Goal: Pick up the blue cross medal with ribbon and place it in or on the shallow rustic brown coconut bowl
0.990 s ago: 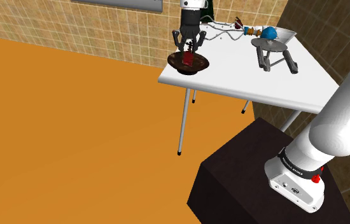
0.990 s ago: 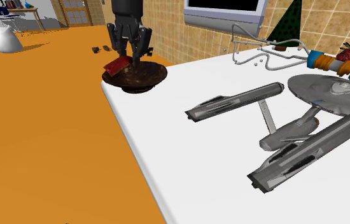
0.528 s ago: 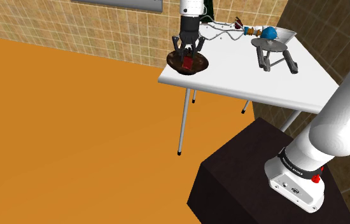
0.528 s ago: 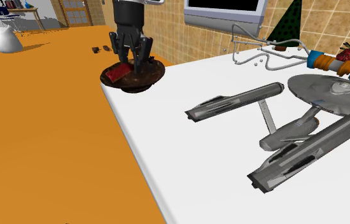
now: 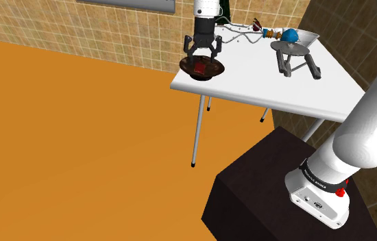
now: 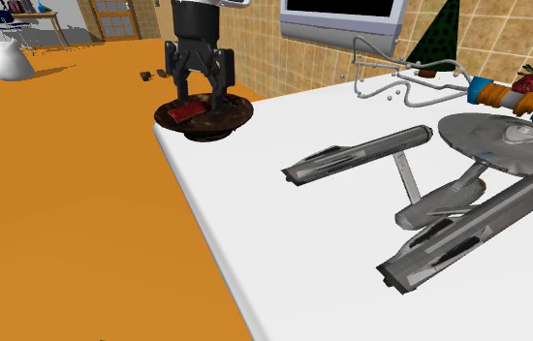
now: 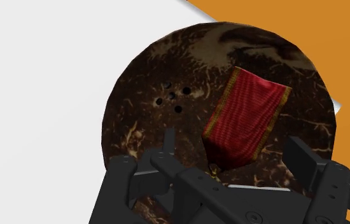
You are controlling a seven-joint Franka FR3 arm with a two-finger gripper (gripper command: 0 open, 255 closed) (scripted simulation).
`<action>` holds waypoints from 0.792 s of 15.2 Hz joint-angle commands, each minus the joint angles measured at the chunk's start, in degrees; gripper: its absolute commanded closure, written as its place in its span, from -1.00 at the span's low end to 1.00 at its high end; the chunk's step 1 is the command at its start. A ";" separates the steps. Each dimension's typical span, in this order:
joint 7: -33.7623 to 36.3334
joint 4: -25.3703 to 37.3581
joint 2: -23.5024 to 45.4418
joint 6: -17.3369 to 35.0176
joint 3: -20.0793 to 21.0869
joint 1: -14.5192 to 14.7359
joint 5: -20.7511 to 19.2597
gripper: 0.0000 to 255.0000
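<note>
The medal lies inside the dark brown coconut bowl (image 7: 143, 114). Its red ribbon with gold edges (image 7: 247, 118) is flat on the bowl's floor, and the cross end is hidden behind my hand. My gripper (image 7: 234, 156) hangs just above it, open, with its fingers (image 7: 167, 143) either side of the ribbon's lower end and touching nothing. In the shoulder view the gripper (image 5: 201, 52) stands upright over the bowl (image 5: 214, 70) at the table's near-left corner. In the second exterior view the ribbon (image 6: 184, 111) rests in the bowl (image 6: 233, 117) under the gripper (image 6: 197, 85).
The bowl stands close to the corner of the white table (image 6: 284, 252), with orange floor (image 5: 77, 130) beyond. A grey spaceship model (image 6: 429, 189) lies mid-table. A wire frame (image 6: 391, 77), a dark cone (image 6: 441, 39) and blue and orange items (image 6: 497, 94) stand at the back.
The fingers have opened and let go of the medal, which dropped from a tilted hang to lie flat in the bowl. The hand has stayed over the bowl.
</note>
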 commanded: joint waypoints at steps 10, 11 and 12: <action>0.24 8.52 1.02 -7.53 -0.20 -0.23 -0.26 -1.00; 0.24 8.52 1.02 -7.53 -0.20 -0.23 -0.26 -1.00; 0.24 8.52 1.02 -7.53 -0.20 -0.23 -0.26 -1.00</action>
